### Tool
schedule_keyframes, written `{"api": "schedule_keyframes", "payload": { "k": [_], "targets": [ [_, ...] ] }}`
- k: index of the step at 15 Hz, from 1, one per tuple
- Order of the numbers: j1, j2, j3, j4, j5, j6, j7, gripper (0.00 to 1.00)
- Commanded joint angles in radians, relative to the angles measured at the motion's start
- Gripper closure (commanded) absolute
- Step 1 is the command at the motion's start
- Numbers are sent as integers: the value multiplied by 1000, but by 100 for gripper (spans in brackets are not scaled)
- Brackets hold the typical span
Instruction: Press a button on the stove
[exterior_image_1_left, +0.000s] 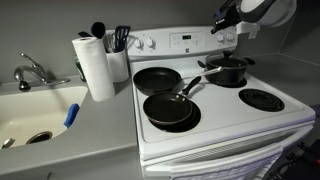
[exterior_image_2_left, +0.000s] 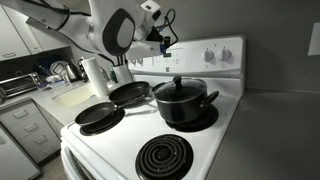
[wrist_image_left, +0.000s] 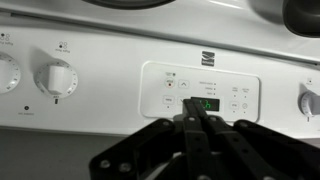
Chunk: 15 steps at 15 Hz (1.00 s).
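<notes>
In an exterior view the electric stove (exterior_image_1_left: 222, 108) lies right of centre, the claw (exterior_image_1_left: 228, 22) at one o'clock by its back panel (exterior_image_1_left: 185, 40). In an exterior view the arm (exterior_image_2_left: 110, 30) reaches from ten o'clock to that panel. Wrist view: the claw (wrist_image_left: 197, 108), fingers together, stands at six o'clock, tips at the control pad (wrist_image_left: 232, 92).

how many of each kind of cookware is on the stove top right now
frying pans: 2
lidded pot: 1
total on the stove: 3
</notes>
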Motion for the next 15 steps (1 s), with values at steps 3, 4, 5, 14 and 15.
{"api": "schedule_keyframes", "payload": {
  "k": [3, 4, 5, 14, 15],
  "targets": [
    [-19, 28, 39, 25, 203, -11, -159, 100],
    [-1, 12, 13, 4, 134, 0, -98, 99],
    [-1, 13, 18, 4, 160, 0, -118, 99],
    [-15, 8, 56, 6, 269, -15, -239, 100],
    [-19, 12, 61, 9, 302, -18, -273, 100]
  ]
}}
